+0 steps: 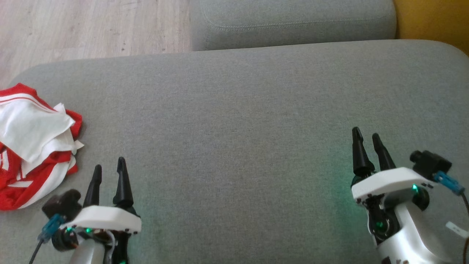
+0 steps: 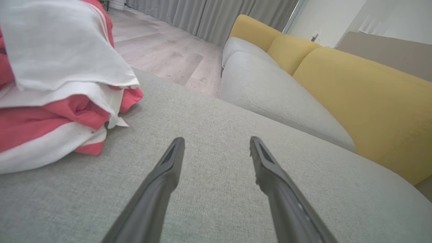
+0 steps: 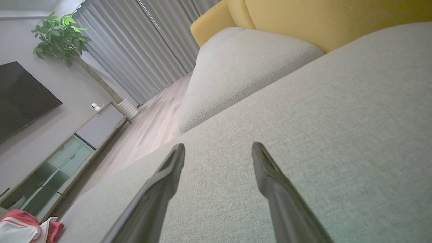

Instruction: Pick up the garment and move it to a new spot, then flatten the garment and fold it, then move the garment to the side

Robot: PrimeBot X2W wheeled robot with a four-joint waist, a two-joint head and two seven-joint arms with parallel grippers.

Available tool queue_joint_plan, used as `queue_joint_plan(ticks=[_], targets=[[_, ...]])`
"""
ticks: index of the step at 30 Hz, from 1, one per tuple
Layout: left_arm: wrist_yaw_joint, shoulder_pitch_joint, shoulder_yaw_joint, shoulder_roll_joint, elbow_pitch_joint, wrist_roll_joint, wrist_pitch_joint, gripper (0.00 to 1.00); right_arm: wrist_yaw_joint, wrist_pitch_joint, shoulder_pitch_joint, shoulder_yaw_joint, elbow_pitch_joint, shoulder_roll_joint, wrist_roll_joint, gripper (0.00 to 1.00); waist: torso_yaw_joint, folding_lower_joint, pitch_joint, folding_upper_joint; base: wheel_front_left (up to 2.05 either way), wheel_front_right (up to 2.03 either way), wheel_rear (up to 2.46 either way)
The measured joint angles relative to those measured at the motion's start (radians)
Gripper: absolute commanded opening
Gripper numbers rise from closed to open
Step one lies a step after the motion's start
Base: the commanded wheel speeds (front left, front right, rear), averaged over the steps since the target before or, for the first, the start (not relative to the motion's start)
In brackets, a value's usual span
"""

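The red-and-white garment (image 1: 34, 146) lies crumpled at the left edge of the grey seat cushion (image 1: 234, 110), just left of the left gripper (image 1: 109, 164) and not touching it. The right gripper (image 1: 365, 132) is well apart from it, at the right. Both grippers are over bare cushion, fingers spread and empty. The left wrist view brings the garment close, white folds over red, with the yellow backrest (image 2: 371, 101) on the far side. The right wrist view adds the room: curtains (image 3: 141, 44), a potted plant (image 3: 60, 37), a dark television (image 3: 20, 98) and a low cabinet (image 3: 67, 152), with the garment small in its lower-left corner.
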Motion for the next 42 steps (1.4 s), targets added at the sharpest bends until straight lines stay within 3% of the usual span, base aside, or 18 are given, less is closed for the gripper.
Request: queue_joint_plan(ticks=[14, 26, 42], targets=[[0.002, -0.029, -0.004, 0.008, 0.037, 0.152, -0.035, 1.0, 0.0, -0.036, -0.029, 0.018, 0.035, 0.0, -0.171, 1.0, -0.002, 0.0, -0.001, 0.0, 0.0, 0.0, 0.0], [0.035, -0.019, 0.007, -0.009, 0.061, 0.28, -0.072, 1.0, 0.0, -0.072, -0.027, -0.007, 0.057, 0.001, -0.338, 1.0, -0.005, 0.0, -0.009, 0.0, 0.0, 0.0, 0.0], [0.062, 0.02, 0.092, -0.029, 0.067, 0.453, -0.116, 1.0, 0.0, -0.115, -0.02, -0.063, 0.001, 0.017, -0.548, 1.0, -0.014, 0.0, -0.018, 0.0, 0.0, 0.0, 0.0]])
